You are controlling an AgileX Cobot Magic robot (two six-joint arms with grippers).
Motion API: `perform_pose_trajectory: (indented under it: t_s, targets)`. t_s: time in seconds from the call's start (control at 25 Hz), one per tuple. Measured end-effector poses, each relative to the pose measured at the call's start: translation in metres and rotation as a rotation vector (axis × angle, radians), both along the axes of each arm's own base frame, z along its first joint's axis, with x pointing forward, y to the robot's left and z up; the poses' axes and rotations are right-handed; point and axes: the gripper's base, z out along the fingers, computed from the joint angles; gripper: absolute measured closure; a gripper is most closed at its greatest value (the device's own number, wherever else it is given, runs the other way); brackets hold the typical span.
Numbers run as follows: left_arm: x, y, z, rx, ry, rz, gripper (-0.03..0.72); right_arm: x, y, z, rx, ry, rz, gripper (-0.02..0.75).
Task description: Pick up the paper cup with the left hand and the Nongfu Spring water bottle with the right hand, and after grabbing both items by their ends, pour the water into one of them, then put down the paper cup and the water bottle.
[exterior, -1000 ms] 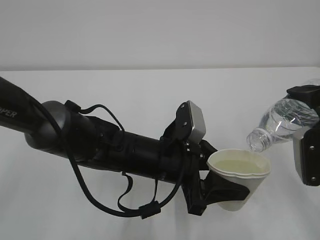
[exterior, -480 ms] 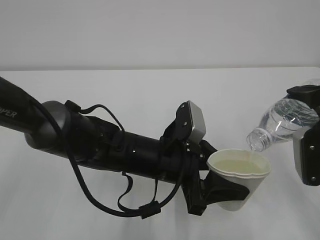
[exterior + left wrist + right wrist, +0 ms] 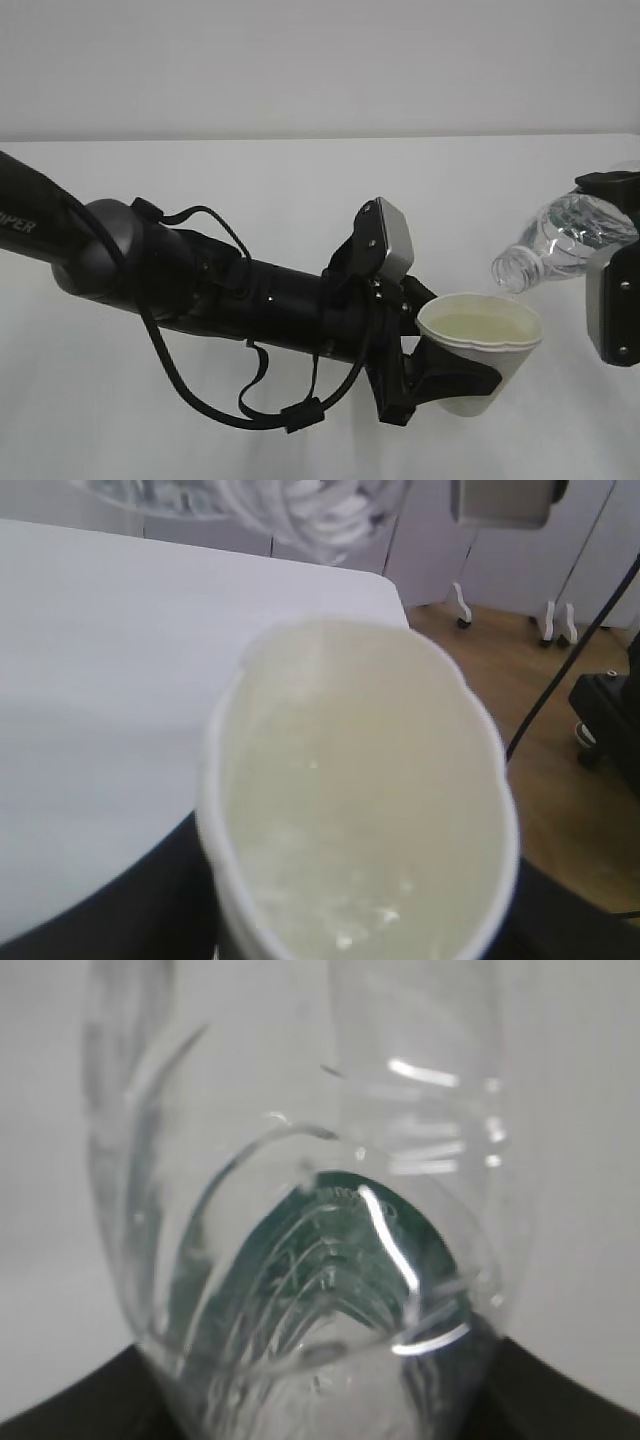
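left pincer [image 3: 445, 375] clenched round small white paper cup [image 3: 478, 352], held upright off white worktop [image 3: 250, 190] so it keeps its fill | right pincer [image 3: 612, 265] grasping clear ribbed plastic water bottle [image 3: 560, 245] by its base, tipped, open neck just above the cup's right rim for pouring | no stream visible

Slanted exterior view; wrist views close over paper cup [image 3: 360, 810], bottle [image 3: 310, 1260]

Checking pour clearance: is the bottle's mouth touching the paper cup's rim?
Apart. The exterior view shows table between the bottle mouth and the paper cup rim.
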Motion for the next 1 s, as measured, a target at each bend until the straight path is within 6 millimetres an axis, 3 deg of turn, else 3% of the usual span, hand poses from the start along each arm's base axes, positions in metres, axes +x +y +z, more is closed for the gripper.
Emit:
perform_pose_trajectory:
  t_s: [0.36,1.0]
  targets:
    - [0.001,-0.001,0.000,-0.003,0.000,0.003,0.262,0.000,-0.002,0.000,0.111,0.021,-0.061,0.336]
    - [0.004,-0.001,0.002,-0.025,0.021,0.050,0.262,0.004,-0.002,0.012,0.536,-0.027,-0.175,0.336]
